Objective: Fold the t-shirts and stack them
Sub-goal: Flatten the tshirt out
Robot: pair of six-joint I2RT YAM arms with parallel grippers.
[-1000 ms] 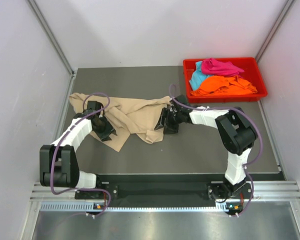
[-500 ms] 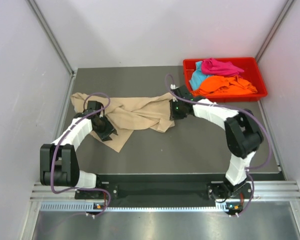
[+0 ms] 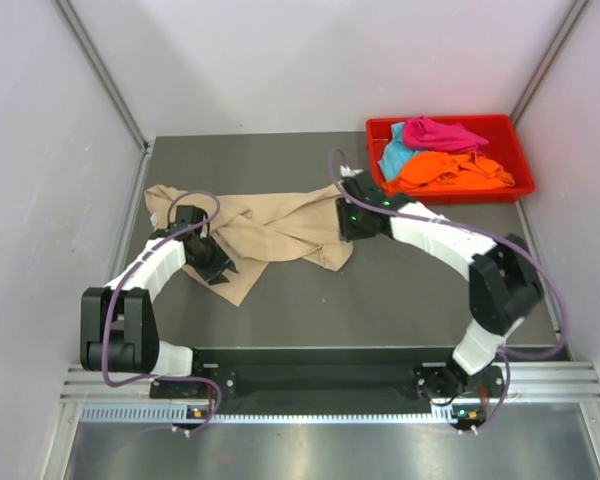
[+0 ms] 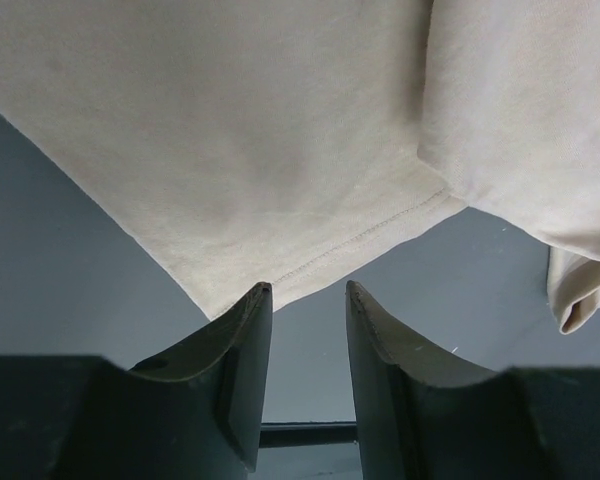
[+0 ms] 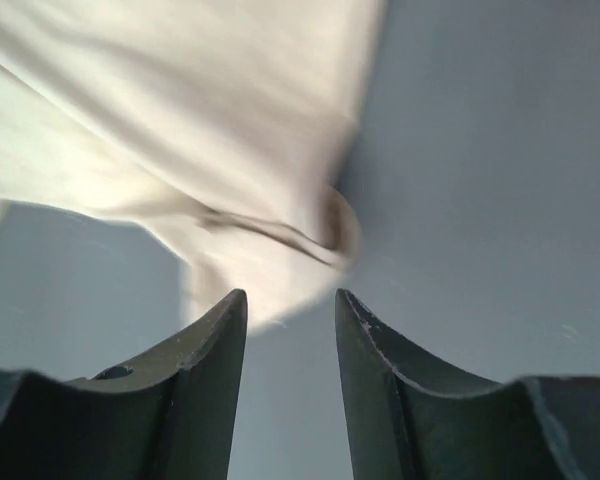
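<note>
Flattening comes first, I reckon: the beige t-shirt [image 3: 270, 228] lies bunched and twisted at about ten o'clock on the table [image 3: 400, 290], nowhere near square enough to fold. My left gripper [image 4: 306, 290] sits at the shirt's eight o'clock corner, jaws partly spread with nothing between them, the stitched hem [image 4: 380, 235] just past the tips. My right gripper [image 5: 290, 296] is at the shirt's three o'clock end, likewise parted and empty, a rolled fold just beyond it, though that view is blurred. I'd pinch a single layer at each end and draw them apart, low over the table, to work the twist out. Up at one o'clock the red tray [image 3: 502, 126] holds the orange t-shirt [image 3: 450, 172], magenta t-shirt [image 3: 438, 133] and teal t-shirt [image 3: 392, 155] in a heap. It lies near my right arm [image 3: 450, 240], so I'd steer pulls away from it.
</note>
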